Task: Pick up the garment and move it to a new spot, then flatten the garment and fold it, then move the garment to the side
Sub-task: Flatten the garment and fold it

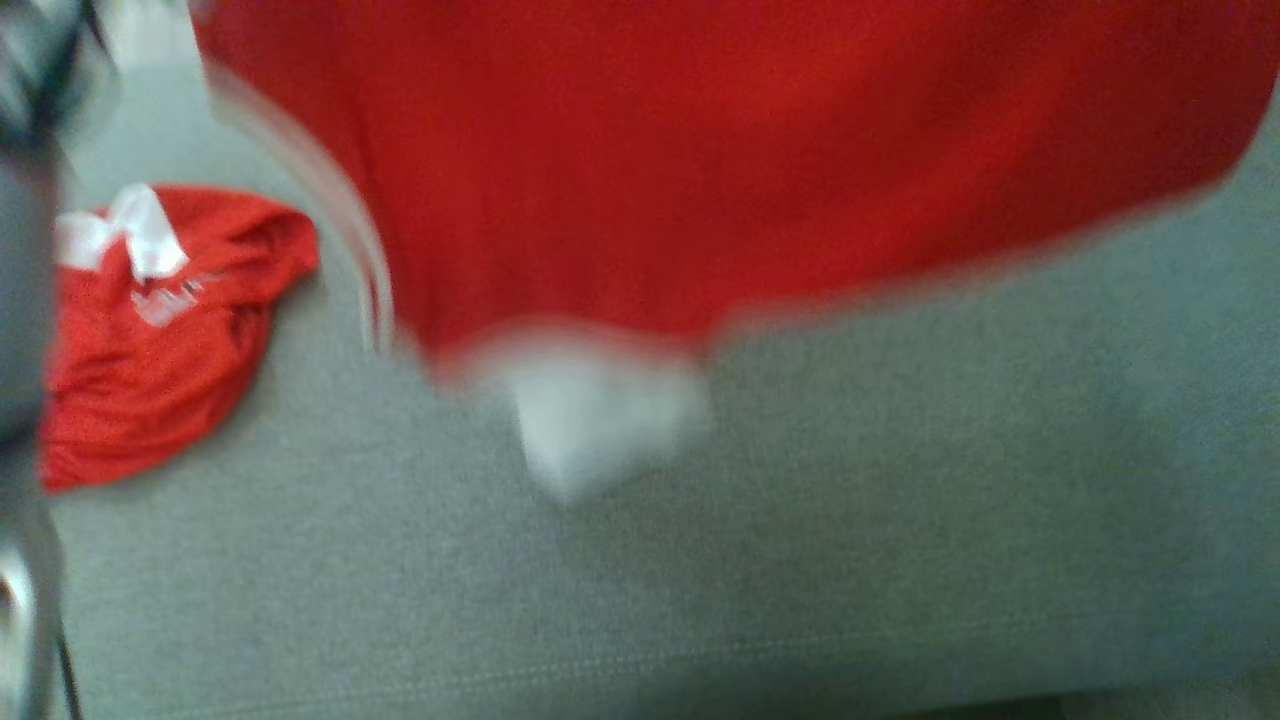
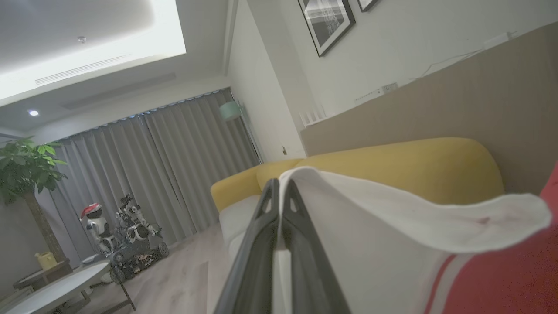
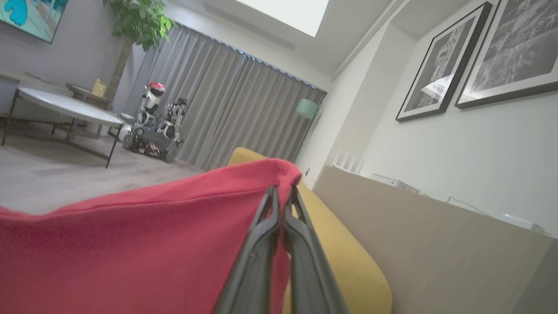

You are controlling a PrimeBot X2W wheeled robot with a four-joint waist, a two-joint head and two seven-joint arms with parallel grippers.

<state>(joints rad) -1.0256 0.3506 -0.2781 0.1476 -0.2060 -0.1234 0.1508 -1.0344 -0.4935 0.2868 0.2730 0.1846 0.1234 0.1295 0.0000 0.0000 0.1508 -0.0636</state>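
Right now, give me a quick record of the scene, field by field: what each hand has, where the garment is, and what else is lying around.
Left hand: shut on a white edge of the held garment
Right hand: shut on a red edge of it
Garment state: red with white trim, lifted above the grey upholstered surface, blurred in the head view
Second red garment: crumpled on that surface, at the robot's left
Task stage: garment picked up, not yet flattened or folded

Head view motion-blurred; wrist views sharp, dim room, ceiling panel (image 2: 87, 39) glaring.
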